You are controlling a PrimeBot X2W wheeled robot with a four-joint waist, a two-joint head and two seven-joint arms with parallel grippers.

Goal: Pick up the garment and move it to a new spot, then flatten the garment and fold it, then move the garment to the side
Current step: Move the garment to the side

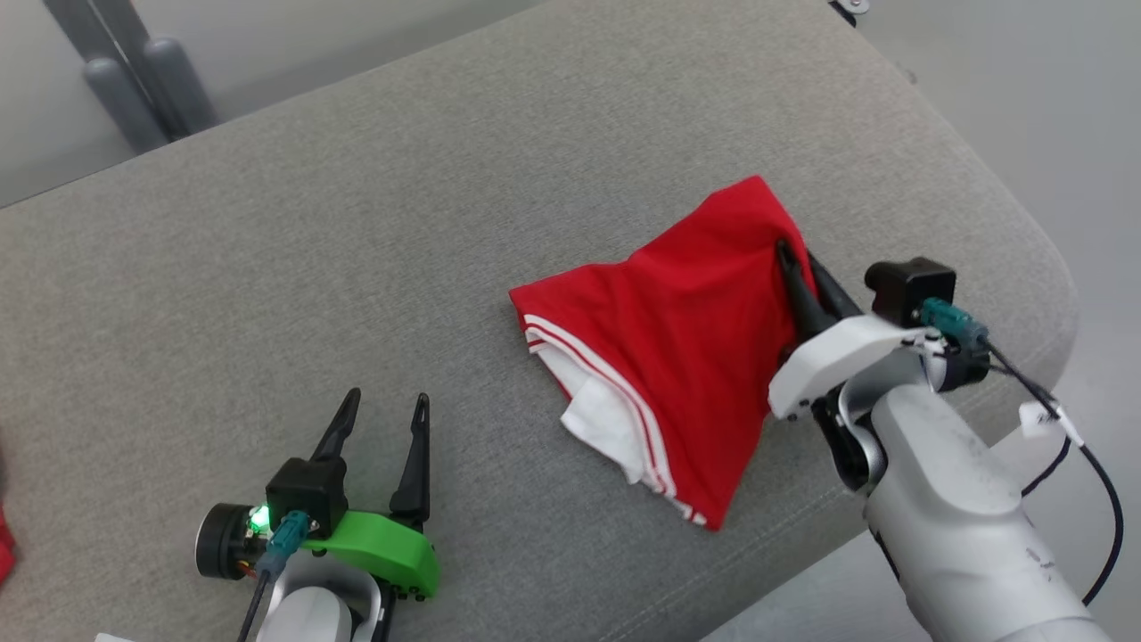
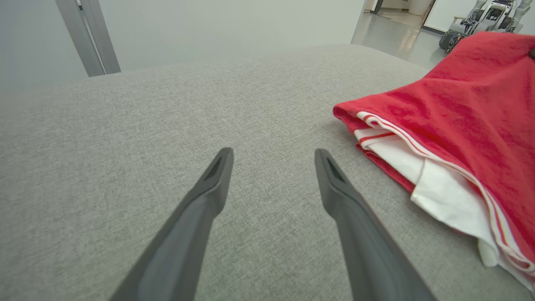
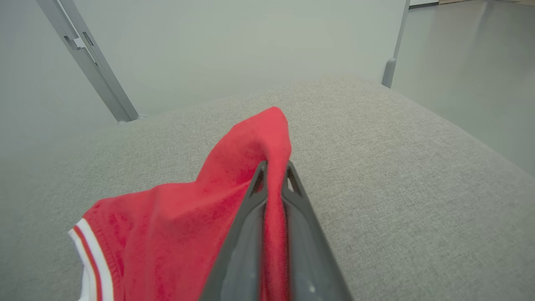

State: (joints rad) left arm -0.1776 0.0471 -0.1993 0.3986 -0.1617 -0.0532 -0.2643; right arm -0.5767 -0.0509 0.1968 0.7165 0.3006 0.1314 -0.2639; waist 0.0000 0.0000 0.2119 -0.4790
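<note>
A folded red garment (image 1: 677, 357) with white stripes and a white inner layer lies on the grey cushion (image 1: 357, 223), toward its right side. My right gripper (image 1: 796, 259) is shut on the garment's right edge and lifts that part into a peak; in the right wrist view red cloth (image 3: 273, 200) is pinched between the two fingers. My left gripper (image 1: 386, 406) stands open over bare cushion at the lower left, well apart from the garment. In the left wrist view its fingers (image 2: 217, 175) are spread, with the garment (image 2: 459, 125) off to the right.
The cushion's rounded right edge (image 1: 1061, 267) and front edge are close to the garment. Grey floor lies beyond. Grey frame legs (image 1: 134, 80) stand behind the cushion at the back left. A bit of red (image 1: 4, 544) shows at the far left edge.
</note>
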